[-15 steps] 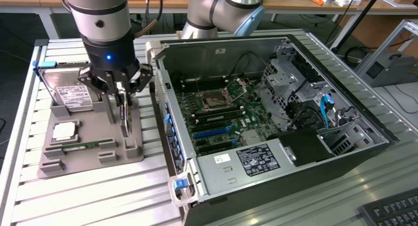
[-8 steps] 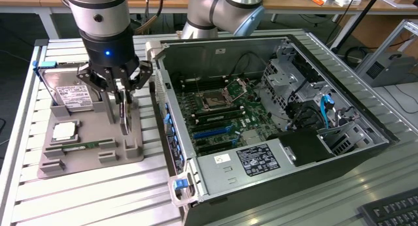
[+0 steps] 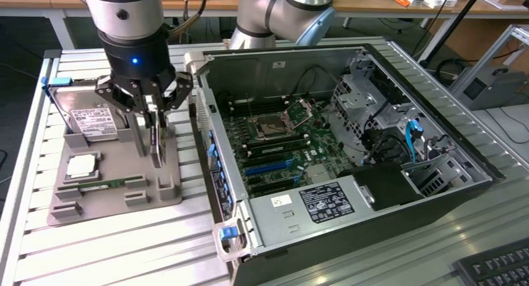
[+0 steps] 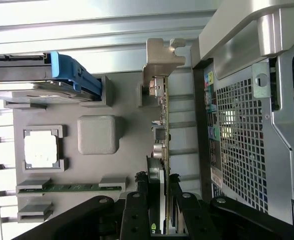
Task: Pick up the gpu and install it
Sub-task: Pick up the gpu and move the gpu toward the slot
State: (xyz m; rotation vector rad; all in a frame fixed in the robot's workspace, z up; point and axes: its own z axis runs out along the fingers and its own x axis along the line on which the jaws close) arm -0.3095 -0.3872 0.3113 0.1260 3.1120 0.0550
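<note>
The gpu (image 3: 158, 155) stands on edge over the grey parts tray (image 3: 116, 202), on the side nearest the computer case. My gripper (image 3: 151, 143) reaches straight down onto it, one finger on each face, shut on the card. In the wrist view the gpu (image 4: 163, 125) runs as a thin edge from its silver bracket (image 4: 162, 57) back to my gripper (image 4: 159, 205), whose black fingers (image 4: 136, 210) flank it closely. Whether the card has left the tray I cannot tell.
The tray also carries a silver hard drive (image 3: 91, 119) with a blue end, a CPU (image 3: 80, 166) and a green RAM stick (image 3: 103, 184). The open computer case (image 3: 372, 193) lies at the exterior view's right, with its motherboard (image 3: 273, 143) and blue slots (image 3: 269, 167) exposed.
</note>
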